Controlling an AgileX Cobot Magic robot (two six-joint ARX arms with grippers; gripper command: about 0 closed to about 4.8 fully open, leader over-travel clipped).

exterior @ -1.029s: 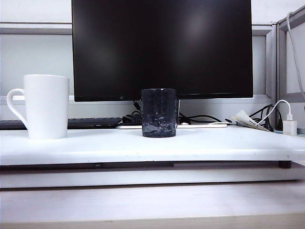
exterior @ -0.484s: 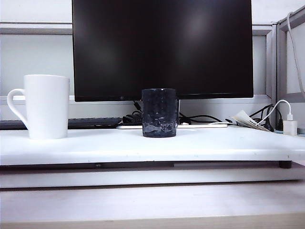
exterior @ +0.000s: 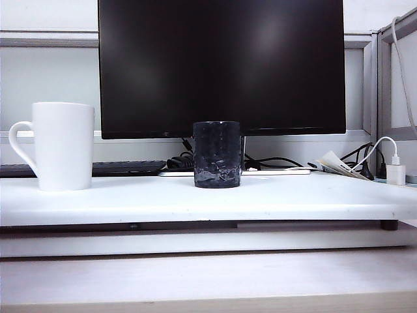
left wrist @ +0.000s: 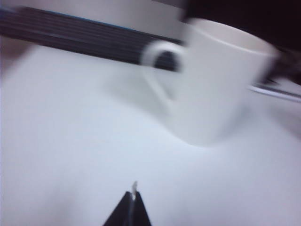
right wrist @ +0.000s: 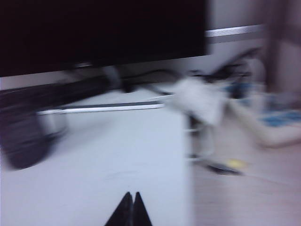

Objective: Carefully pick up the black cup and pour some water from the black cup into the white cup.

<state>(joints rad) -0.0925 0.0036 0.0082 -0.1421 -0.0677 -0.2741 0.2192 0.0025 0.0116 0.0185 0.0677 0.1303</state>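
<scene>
two cups stand untouched on the raised white desk board, both claws pressed together and holding nothing.

the small dark, bumpy, glossy black cup (exterior: 217, 154) stands upright near the middle of the white board (exterior: 195, 202), just in front of the big dark monitor (exterior: 221, 65). the tall plain white ceramic mug with a loop handle, the white cup (exterior: 62, 145), stands upright well apart at the far left, handle pointing left, a black keyboard (exterior: 124, 167) behind it. neither arm shows in the exterior view. the left gripper (left wrist: 133, 197) hovers over bare board near the white cup (left wrist: 216, 84), tips together; that view is blurred. the right gripper (right wrist: 131, 197), tips together, hangs over the board's right part, the black cup (right wrist: 23, 141) a dark smear off to its left.
</scene>
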